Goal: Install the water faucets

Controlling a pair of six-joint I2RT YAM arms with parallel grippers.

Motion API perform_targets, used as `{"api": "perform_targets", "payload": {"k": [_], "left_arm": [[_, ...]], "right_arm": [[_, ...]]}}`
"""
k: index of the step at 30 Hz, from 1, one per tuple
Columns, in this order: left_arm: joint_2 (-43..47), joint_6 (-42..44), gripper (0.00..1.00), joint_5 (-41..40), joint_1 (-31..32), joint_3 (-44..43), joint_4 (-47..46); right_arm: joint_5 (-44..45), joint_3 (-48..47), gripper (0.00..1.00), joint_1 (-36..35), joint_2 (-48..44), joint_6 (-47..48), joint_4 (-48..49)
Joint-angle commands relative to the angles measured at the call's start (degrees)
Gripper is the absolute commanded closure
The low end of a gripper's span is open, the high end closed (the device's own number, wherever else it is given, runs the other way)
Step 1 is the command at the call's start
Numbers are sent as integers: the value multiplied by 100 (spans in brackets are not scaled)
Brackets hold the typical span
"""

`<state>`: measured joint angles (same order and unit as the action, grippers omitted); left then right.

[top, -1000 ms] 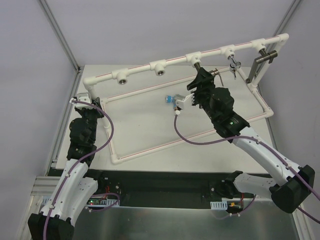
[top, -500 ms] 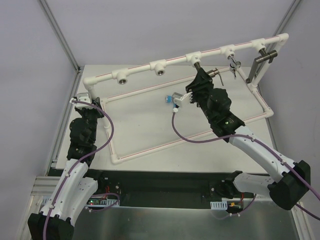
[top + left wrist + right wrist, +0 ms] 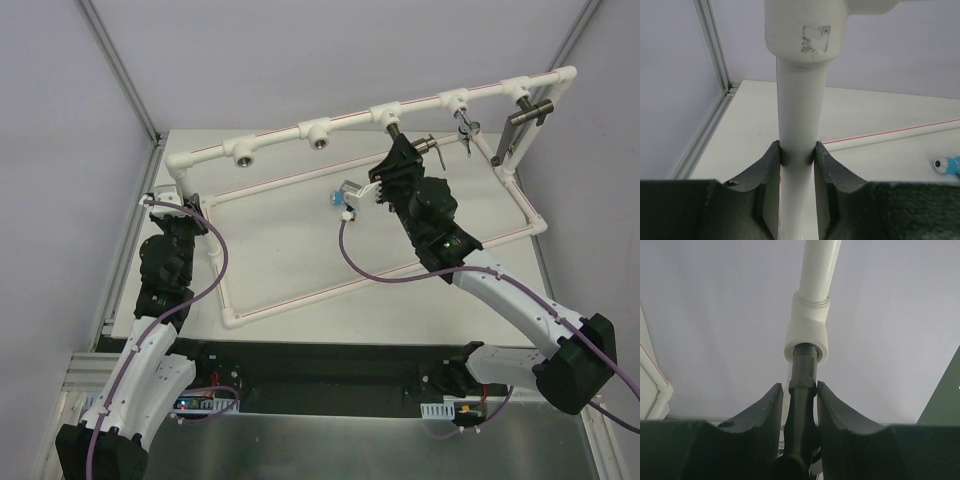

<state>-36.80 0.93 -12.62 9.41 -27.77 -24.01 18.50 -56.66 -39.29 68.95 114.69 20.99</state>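
Note:
A dark grey faucet hangs with its threaded end in a white tee socket of the pipe frame's top rail. My right gripper is shut on this faucet just below its hex collar; in the top view the right gripper sits right under the rail. The blue-handled faucet lies loose on the table inside the frame, also visible as a blue tip. My left gripper is shut on the frame's upright white post at the left corner.
Two open threaded sockets face forward on the rail's left half. A small metal tap hangs from a socket further right, and a dark bar sits near the rail's right end. Frame pipes lie on the table.
My right gripper moved slightly up and left toward the rail, and its jaws closed in on the dark grey faucet. The left arm and the blue-handled faucet stayed put.

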Motion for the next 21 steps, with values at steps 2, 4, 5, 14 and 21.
{"api": "perform_targets", "payload": {"k": [2,4,5,14,21], "left_arm": [[-56,-154,100,498,149,-80,-130],[-65,-154,100,498,149,-80,-130],[-65,-154,100,489,149,-80,-130],[-117,-172,100,524,149,-80,-139],[-91,-172,100,524,158,-80,-139]], "right_arm": [[400,-415,98,-97,233,-1919,-498],[382,-626,98,-114,207,-2475,-912],[382,-679,98,-123,198,-3018,-991],[14,-1206,98,-88,136,-5632,-1985],[-811,-1373,98,342,93,-7635,-2073]]}}
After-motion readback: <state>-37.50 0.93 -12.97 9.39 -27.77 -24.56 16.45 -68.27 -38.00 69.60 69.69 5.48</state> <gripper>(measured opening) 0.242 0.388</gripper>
